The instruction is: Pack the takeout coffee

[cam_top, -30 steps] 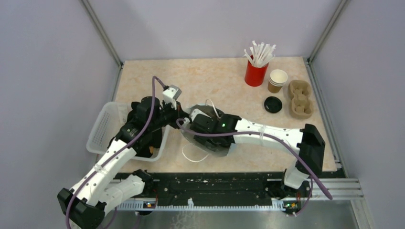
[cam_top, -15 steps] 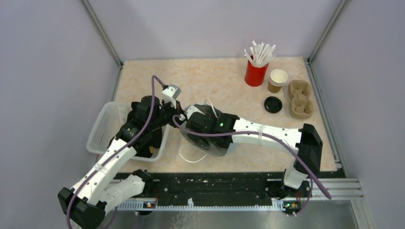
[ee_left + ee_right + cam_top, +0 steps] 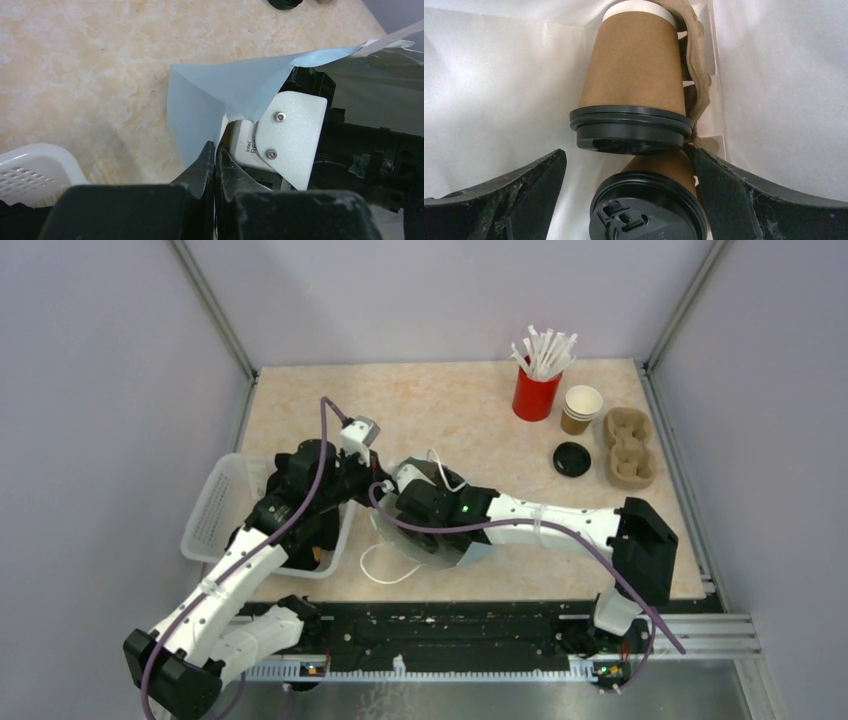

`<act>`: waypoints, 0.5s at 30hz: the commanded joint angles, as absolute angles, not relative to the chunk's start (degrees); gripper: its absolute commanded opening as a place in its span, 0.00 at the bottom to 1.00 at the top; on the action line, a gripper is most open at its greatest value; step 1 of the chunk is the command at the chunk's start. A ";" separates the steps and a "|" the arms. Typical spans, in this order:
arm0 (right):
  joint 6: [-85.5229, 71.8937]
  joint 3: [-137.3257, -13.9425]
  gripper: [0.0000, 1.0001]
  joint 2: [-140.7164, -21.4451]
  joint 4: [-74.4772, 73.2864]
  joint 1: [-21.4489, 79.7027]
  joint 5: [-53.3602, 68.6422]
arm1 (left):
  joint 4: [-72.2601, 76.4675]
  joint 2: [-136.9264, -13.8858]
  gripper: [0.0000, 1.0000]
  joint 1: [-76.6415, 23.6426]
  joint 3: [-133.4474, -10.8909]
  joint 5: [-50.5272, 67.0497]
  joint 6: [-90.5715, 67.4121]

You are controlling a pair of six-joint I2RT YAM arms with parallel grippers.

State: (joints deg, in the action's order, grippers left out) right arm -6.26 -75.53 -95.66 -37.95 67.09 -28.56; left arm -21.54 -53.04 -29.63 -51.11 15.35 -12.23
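The pale blue paper bag point(image 3: 210, 95) stands upright on the marbled beige surface point(image 3: 450, 410), and both arms meet at its mouth. The left gripper point(image 3: 214, 151) is pinched fully closed on the bag's edge, holding the mouth up. The right gripper point(image 3: 629, 152) is inside the bag with its jaws spread wide and nothing clamped. Between them sit a brown kraft-paper cup with a black lid point(image 3: 634, 65), deep in the bag, and a second lidded cup point(image 3: 647, 210) nearer the mouth. Both lie tipped beside a brown pulp carrier point(image 3: 699, 95) against the bag's white lining.

Over the last second the bag has stayed about in place, and its white cord handle point(image 3: 378, 565) still hangs out from the bag's near left side. Judging from the open jaws, these two coffees are not gripped yet. What the next move calls for is closing the right gripper on a cup without catching the carrier — the left pinch matters here.

Well to the right of the bag stand a lidless kraft cup point(image 3: 581, 408), a loose black lid point(image 3: 572, 459), a second pulp carrier point(image 3: 627, 447) and a red cup of white straws point(image 3: 537, 390) — so the packing looks only partly done.
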 commanded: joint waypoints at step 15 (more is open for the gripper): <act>-4.48 -72.49 0.71 -93.45 -25.75 65.70 -25.63 | -20.29 -53.68 0.00 -30.69 -53.89 18.53 -13.26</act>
State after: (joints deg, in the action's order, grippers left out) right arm -4.99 -72.36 -95.50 -30.22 66.32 -28.49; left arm -21.63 -53.56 -29.50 -51.86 13.98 -12.14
